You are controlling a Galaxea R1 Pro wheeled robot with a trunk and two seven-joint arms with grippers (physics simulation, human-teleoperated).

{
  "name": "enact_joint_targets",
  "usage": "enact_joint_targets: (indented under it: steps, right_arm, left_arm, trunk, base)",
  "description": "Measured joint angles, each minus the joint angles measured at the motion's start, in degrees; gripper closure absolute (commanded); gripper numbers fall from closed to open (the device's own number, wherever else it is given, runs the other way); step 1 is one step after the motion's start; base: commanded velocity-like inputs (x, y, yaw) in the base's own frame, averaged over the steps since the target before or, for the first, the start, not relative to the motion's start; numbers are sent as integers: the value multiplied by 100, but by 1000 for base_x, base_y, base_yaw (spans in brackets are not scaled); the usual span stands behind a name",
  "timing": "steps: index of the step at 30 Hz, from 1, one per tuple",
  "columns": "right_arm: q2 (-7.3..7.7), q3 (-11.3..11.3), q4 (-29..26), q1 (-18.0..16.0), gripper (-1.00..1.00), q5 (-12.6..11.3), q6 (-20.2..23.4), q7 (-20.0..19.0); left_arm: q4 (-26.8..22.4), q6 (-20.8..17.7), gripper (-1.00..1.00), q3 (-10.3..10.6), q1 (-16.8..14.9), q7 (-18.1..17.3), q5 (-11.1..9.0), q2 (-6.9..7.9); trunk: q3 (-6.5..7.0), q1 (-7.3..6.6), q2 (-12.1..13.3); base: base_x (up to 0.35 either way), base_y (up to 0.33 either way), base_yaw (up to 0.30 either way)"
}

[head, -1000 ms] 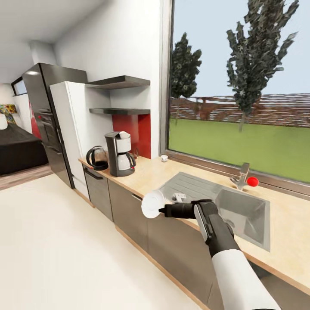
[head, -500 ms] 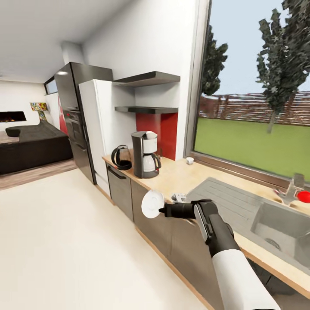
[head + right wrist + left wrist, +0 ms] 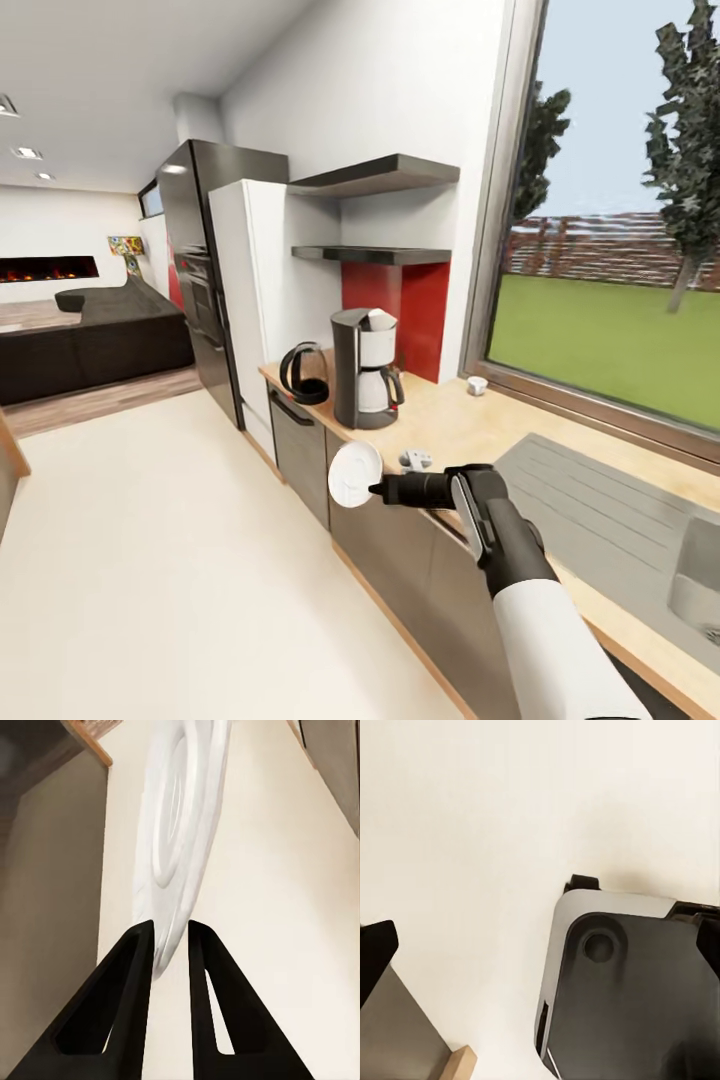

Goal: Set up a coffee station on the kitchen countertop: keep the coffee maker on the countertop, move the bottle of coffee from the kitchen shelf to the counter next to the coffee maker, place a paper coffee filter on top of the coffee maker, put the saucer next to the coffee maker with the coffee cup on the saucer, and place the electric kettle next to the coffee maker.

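Observation:
My right gripper (image 3: 378,490) is shut on the rim of the white saucer (image 3: 355,473), holding it on edge in front of the grey cabinet fronts. In the right wrist view the black fingers (image 3: 124,997) pinch the saucer (image 3: 180,832) at its lower edge. Beyond it on the light-wood kitchen countertop (image 3: 470,430) the tall black coffee maker (image 3: 365,370) stands by the red wall panel. The dark electric kettle (image 3: 305,373) sits beside it at the counter's end. The tiny white coffee cup (image 3: 477,385) rests near the window. The bottle of coffee is out of view. My left gripper (image 3: 540,949) hangs open over the floor.
Two dark shelves (image 3: 375,175) hang above the coffee maker. A white tall cabinet (image 3: 250,300) and a black oven tower (image 3: 205,250) close off the counter's far end. The steel sink (image 3: 700,585) is at the right edge. Pale open floor lies to the left, with a dark sofa (image 3: 100,330) beyond.
The camera has turned left and moved closer along the counter, so the coffee maker and kettle look larger and the sink has slid toward the right edge. My right arm holds the saucer as before.

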State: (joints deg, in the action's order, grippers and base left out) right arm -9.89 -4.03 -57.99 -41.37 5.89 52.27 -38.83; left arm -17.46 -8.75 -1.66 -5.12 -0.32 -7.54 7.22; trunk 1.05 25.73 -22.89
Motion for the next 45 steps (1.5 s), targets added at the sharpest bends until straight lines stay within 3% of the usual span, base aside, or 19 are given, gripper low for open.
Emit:
enact_joint_targets:
  steps: [3, 5, 6, 8, 28, 33, 35, 37, 40, 41, 45]
  right_arm:
    - [23, -116, 111, 0, 100, -353, -8, -13]
    - [57, -421, 282, 0, 100, -560, -24, -23]
    - [120, -1008, 518, 0, 100, -657, -50, -30]
    - [146, -1263, 602, 1, 100, -741, -33, -44]
    - [136, -1302, 849, 1, 100, -699, -12, 5]
    - [114, -1311, 1360, 1, 100, -704, -15, 726]
    - [109, -1333, 1644, 2, 100, -681, -30, 1178]
    - [114, -1347, 1726, 0, 100, -739, -24, 1244]
    - [131, -1661, 1846, 1, 100, -737, -34, 1278]
    - [130, -1952, 1868, 1, 100, -724, -45, 1285]
    - [120, -2218, 1860, 1, 100, -745, -231, 1313]
  left_arm:
    - [0, 5, -100, -2, 0, 0, -1, -2]
    - [0, 4, -100, -3, 2, 0, 4, 0]
    - [-2, 6, -100, -3, 3, 0, 5, 0]
    - [0, 8, -100, -3, 1, 0, 0, 0]
    - [0, 5, -100, -13, 4, 0, -3, 0]
    - [12, 1, -100, -23, 6, 0, 6, 8]
    - [23, 0, -100, -27, 6, 0, 7, 9]
    - [25, 0, -100, -26, 8, 2, 8, 9]
    - [26, 0, -100, -16, 9, 0, 10, 9]
    - [25, -1, -100, -14, 9, 0, 15, 13]
    - [12, -5, -100, -9, -6, 0, 41, 11]
  trunk:
    - [0, 0, 0]
    - [0, 0, 0]
    - [-1, 0, 1]
    - [0, 0, 0]
    - [0, 3, 1]
    - [0, 3, 1]
    - [-1, 4, 2]
    - [0, 3, 1]
    - [0, 2, 1]
    - [0, 1, -1]
    - [0, 0, 0]
  base:
    - [340, 0, 1]
    - [339, 0, 0]
    - [339, 0, 0]
    - [339, 0, -4]
    - [274, 81, -197]
    - [13, 8, -9]
    - [1, 0, 0]
    - [8, 0, 0]
    - [124, 19, 0]
    - [227, 62, 0]
    - [290, 87, 0]
